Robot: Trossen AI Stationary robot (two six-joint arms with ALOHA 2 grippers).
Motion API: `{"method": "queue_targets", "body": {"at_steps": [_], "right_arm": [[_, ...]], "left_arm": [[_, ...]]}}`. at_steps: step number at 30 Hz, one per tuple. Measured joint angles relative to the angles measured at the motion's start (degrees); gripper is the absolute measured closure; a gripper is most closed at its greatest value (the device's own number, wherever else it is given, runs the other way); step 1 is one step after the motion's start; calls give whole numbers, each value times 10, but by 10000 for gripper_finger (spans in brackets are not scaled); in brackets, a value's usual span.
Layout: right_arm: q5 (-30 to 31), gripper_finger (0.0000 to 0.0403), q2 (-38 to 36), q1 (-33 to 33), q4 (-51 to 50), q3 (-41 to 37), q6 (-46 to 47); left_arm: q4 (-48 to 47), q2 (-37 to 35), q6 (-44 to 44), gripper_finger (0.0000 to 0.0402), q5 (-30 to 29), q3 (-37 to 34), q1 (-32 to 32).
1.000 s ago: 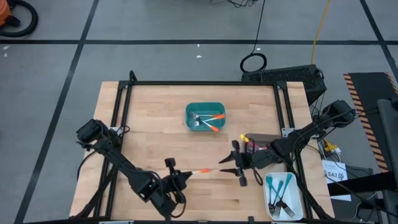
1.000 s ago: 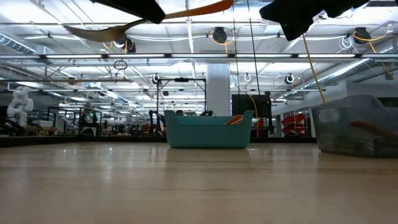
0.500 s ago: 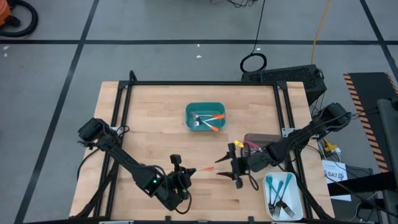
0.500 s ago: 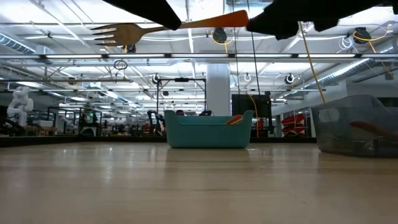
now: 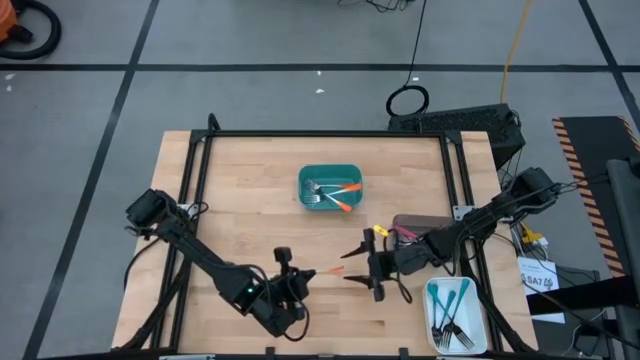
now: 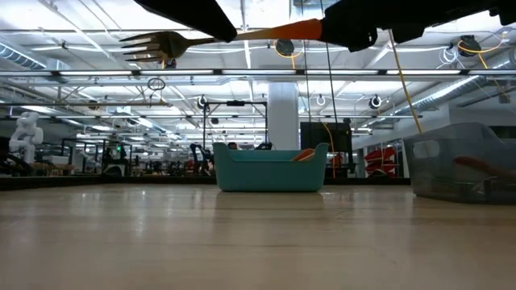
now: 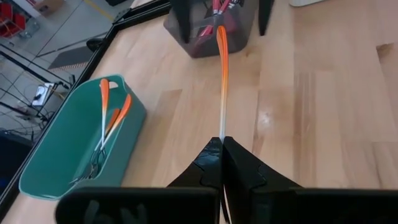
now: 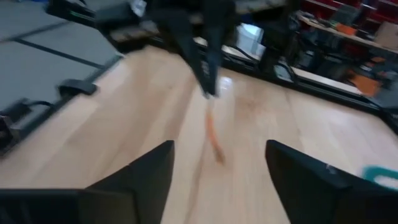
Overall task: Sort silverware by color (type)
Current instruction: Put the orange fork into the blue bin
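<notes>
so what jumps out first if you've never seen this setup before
Most striking is the orange-handled fork held up off the wooden table near its front middle: the left tool is shut on its tine end, and the open right tool faces the handle tip. Behind them, a teal bin at the table's centre holds more orange-handled forks. A clear bin at the right front corner holds teal-handled ones.

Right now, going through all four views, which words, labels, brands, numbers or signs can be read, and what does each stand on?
No text reads clearly in any view.
White label near the high view's right edge: dark print, too small to read.
Striped floor marking: orange and black stripes, no words.
Teal bin and orange fork: no markings visible.
</notes>
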Motion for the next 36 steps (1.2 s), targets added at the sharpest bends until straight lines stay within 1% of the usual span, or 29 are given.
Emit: {"method": "queue_targets", "body": {"at_steps": [4, 13, 17, 20, 22, 25, 32, 36], "right_arm": [[-29, 209, 0, -6, 10, 0, 0], [-32, 310, 0, -21, 11, 0, -5], [-62, 351, 0, -27, 11, 0, -7], [-63, 386, 6, -30, 11, 0, -1], [-67, 395, 12, -30, 11, 0, -1], [-65, 395, 20, -31, 16, 0, 2], [-51, 399, 16, -32, 12, 0, -12], [-45, 400, 8, -34, 4, 0, -36]], "left_arm": [[1, 0, -9, 395, 0, 0, 1], [4, 0, -11, 394, 0, 0, 1], [5, 0, -11, 394, 0, 0, 1], [4, 0, -13, 394, 0, 0, 1], [3, 0, -13, 394, 0, -1, 1], [1, 0, -23, 394, 1, -1, 1], [-3, 0, -76, 393, 0, -1, 2], [-1, 0, -84, 372, -1, -1, 3]]}}
